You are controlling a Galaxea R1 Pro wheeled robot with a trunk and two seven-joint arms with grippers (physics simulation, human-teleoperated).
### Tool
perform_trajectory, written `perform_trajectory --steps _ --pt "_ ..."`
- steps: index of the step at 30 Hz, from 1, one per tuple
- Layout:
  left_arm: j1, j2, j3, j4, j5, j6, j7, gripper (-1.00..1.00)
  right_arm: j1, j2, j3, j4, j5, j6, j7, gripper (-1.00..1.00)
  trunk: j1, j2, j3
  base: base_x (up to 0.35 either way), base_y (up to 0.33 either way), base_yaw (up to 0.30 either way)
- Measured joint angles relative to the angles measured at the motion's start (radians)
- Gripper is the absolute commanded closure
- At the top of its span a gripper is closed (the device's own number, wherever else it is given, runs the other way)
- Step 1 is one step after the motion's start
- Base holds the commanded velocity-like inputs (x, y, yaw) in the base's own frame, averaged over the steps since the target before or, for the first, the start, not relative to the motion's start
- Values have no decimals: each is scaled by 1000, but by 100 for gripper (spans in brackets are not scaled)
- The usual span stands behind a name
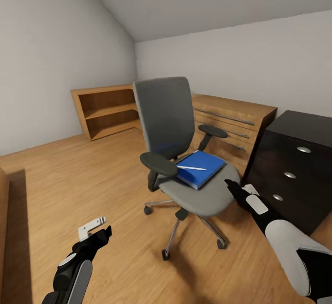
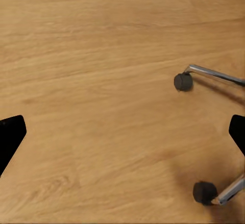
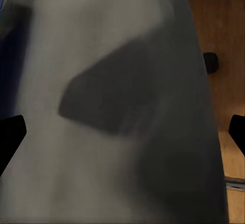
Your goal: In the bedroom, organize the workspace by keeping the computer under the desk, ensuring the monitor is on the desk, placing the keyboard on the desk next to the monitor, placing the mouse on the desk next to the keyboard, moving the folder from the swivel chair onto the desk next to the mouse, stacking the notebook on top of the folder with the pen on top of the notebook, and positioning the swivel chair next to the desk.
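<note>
The grey swivel chair [image 1: 168, 124] stands mid-room on the wood floor. On its seat lies the blue folder [image 1: 203, 168], and the thin white pen [image 1: 191, 168] rests on top of it. At the right, the desk shows its black drawer unit [image 1: 295, 165] with round knobs. My right gripper [image 1: 237, 186] is open, close over the seat's right edge; the right wrist view has the grey seat [image 3: 127, 55] between the fingers. My left gripper [image 1: 97, 230] is open and low over bare floor, left of the chair's chrome base [image 2: 182, 81]. The notebook, computer, monitor, keyboard and mouse are out of view.
A light wood open shelf [image 1: 106, 110] stands against the back left wall. A wood cabinet with long metal handles [image 1: 230, 119] sits behind the chair. Sloped grey walls close in above. Open wood floor [image 1: 69, 179] spreads to the left.
</note>
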Motion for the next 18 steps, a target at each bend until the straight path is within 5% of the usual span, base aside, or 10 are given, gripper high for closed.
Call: perform_trajectory --steps 8,18 --pt "0 0 -3 0 0 -1 -2 -100 1 0 3 -3 -4 0 1 -100 0 0 -1 244 0 19" --pt "0 0 -3 0 0 -1 -2 -100 2 0 6 3 -2 -3 -1 -100 1 0 -1 -107 0 0"
